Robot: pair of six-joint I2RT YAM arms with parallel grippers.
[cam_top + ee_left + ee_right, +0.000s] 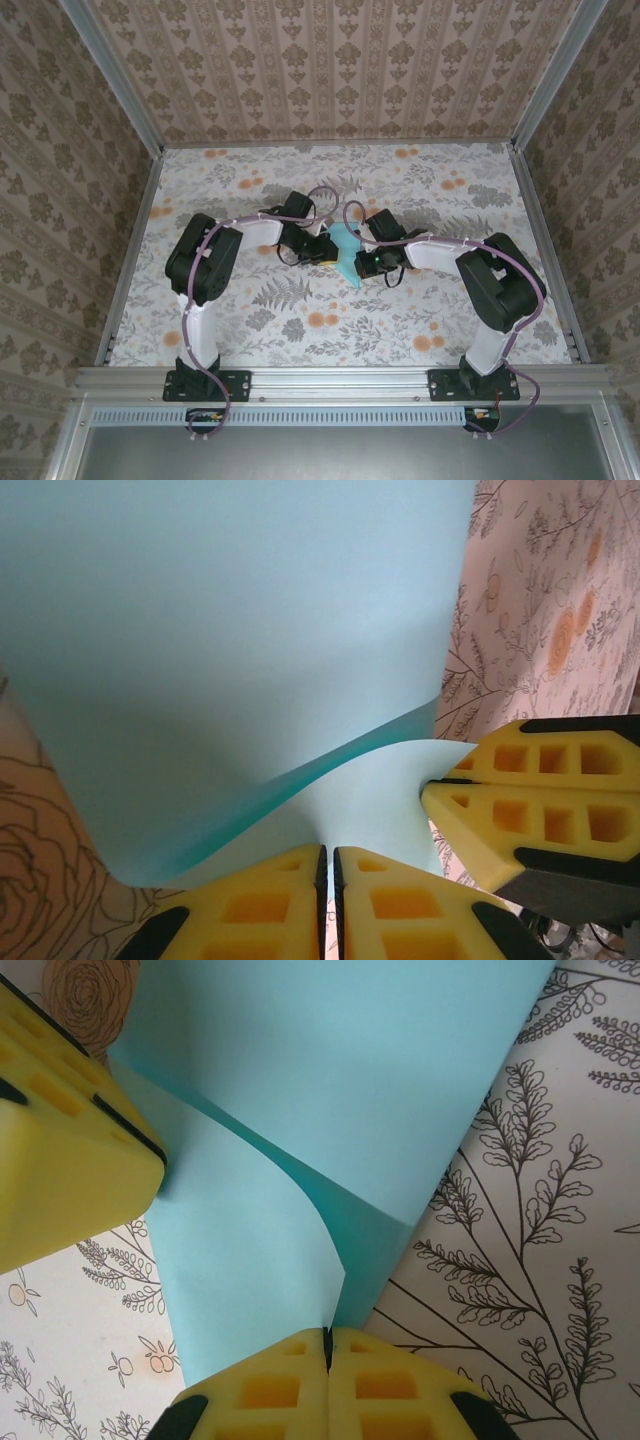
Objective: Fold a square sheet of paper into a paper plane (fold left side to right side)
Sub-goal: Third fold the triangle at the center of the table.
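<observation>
Left gripper (pixel 328 865) and right gripper (pixel 327 1342) each clamp, fingertips pressed together, onto the square sheet of paper (pixel 230 630) (light blue, one flap curling upward), which lies mid-table between them on the floral tablecloth (pixel 300 320).

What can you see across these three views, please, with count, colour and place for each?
sheet of paper: one, light blue, mid-table, partly folded over, held by both grippers.
table cover: one, white with grey leaves and orange flowers, under the paper.
wall panels: three, beige patterned, left, back and right of the table.
metal rail: one, silver, along the table's near edge.
left gripper: one, yellow pads, shut on the paper's edge.
right gripper: one, yellow pads, shut on the paper's edge.
</observation>
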